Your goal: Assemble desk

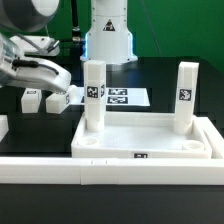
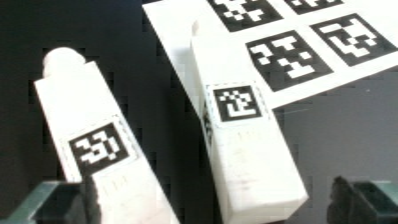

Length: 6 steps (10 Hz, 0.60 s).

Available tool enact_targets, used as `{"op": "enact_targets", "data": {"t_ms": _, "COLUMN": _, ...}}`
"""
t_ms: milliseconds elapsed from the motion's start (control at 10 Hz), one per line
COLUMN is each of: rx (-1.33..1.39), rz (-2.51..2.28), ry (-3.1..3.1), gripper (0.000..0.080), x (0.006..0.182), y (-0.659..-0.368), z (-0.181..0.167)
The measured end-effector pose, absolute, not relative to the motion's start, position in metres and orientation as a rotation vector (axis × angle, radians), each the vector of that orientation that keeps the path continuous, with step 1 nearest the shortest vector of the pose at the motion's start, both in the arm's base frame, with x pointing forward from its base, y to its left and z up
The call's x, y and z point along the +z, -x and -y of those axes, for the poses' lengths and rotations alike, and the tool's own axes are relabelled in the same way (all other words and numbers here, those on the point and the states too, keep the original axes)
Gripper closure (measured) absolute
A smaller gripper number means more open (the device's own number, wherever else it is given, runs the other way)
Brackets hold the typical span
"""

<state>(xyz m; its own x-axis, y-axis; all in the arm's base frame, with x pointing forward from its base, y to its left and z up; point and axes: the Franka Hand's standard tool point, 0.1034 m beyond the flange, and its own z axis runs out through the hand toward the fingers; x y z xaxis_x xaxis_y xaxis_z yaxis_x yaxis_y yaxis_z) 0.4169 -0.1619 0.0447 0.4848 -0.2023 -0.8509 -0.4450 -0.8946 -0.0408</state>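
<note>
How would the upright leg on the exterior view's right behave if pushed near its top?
The leg looks like rigid plastic, so it would probably not bend. Being tall and narrow, it may tip, unless its seat in the tabletop corner holds it. Its smooth faces may be slippery.

upright legs (image 1: 93, 95) flanking tabletop (image 1: 140, 135), middle open
</note>
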Motion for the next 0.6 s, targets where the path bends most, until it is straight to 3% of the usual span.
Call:
{"op": "enact_targets", "data": {"t_ms": 400, "rx": 1.354, "rz": -0.549, "ry": 2.501, "gripper": 0.0151, "x": 0.038, "y": -0.423, "z": 0.162}}
{"op": "enact_targets", "data": {"t_ms": 600, "rx": 1.366, "rz": -0.557, "ry": 2.517, "gripper": 0.0151, "x": 0.036, "y": -0.417, "z": 0.144}}
